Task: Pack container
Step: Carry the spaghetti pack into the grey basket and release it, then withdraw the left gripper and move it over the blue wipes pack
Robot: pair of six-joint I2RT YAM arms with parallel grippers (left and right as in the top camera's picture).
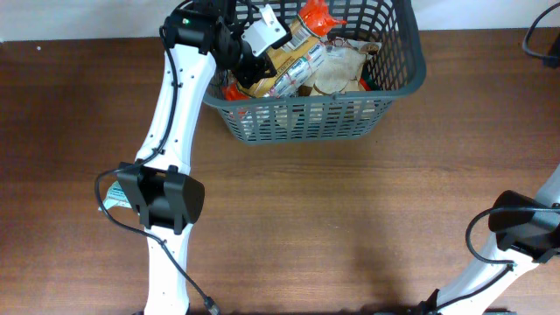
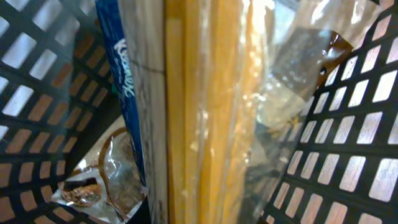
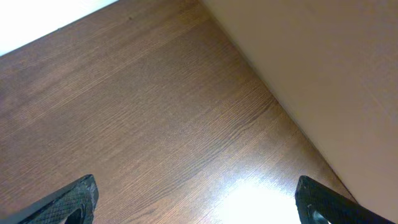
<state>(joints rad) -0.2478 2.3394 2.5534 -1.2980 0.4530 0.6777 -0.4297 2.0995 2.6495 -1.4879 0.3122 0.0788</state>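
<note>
The left claw [image 1: 247, 61] is lowered inside the left end of the large dark grey slotted plastic container [image 1: 297, 121], which stands on the brown wooden table [image 1: 350, 219] at the far edge. This position is judged to suit setting a packet onto the stock already packed.

In the left wrist view, a long clear-film packet of yellow spaghetti [image 2: 211, 112] with a blue-and-white edge strip [image 2: 121, 74] runs straight ahead of the claw and fills the centre. The container's lattice walls rise on both sides of it. A clear packet with brown contents [image 2: 99, 180] lies below and to the left of the claw.

The fingers are out of frame here, and the wrist housing covers them from overhead. It cannot be determined whether the claw is pinching the spaghetti packet.

To the right of the left claw, an orange packet [image 1: 315, 13] and beige packets overlap in the container. They cannot be counted, and the frame cuts off the container's far rim.

The right claw [image 3: 196, 205] is spread wide and empty, above bare table and well apart from the container. It is judged to be parked to leave the left arm room. Only its two dark fingertips show.
</note>
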